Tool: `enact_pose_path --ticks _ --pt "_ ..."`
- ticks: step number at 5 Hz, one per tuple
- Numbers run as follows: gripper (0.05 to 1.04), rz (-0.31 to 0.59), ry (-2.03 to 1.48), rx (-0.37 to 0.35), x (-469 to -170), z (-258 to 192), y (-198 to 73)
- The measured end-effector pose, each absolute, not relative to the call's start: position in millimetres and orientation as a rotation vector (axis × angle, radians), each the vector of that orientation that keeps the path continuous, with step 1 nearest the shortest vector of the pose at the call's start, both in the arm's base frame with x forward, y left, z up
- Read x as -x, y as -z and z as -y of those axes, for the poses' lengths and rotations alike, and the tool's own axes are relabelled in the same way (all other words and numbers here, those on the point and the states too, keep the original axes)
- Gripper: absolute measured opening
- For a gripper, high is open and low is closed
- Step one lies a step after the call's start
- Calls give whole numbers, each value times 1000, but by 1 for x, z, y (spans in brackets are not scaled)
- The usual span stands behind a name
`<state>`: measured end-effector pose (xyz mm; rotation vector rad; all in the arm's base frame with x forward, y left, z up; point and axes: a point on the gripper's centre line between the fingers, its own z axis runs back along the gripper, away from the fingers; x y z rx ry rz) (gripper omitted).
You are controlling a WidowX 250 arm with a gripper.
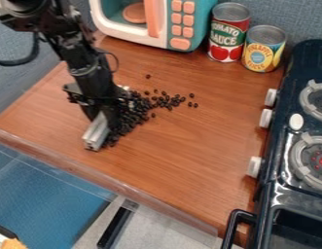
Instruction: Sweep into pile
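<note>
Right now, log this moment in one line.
claw: beside beans | pale bar: at claw | loose beans: toward stove | sweep: looks unfinished

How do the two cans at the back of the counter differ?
The red can looks taller; the yellow-and-blue can looks shorter and squatter.
The red can has red fruit pictured low on its label, while the yellow-and-blue can has a big round yellow patch.
The red can stands nearer the toy microwave, the yellow-and-blue can nearer the stove.
Both stand upright.
</note>
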<state>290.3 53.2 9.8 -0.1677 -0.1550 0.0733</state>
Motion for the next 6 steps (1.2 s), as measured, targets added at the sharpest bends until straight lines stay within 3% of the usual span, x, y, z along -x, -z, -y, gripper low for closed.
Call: enact_pose_path --ticks 4,6 --pt "375 98 -9 263 -274 9 -16" --pt "375 186 -52 294 -283 -30 -59"
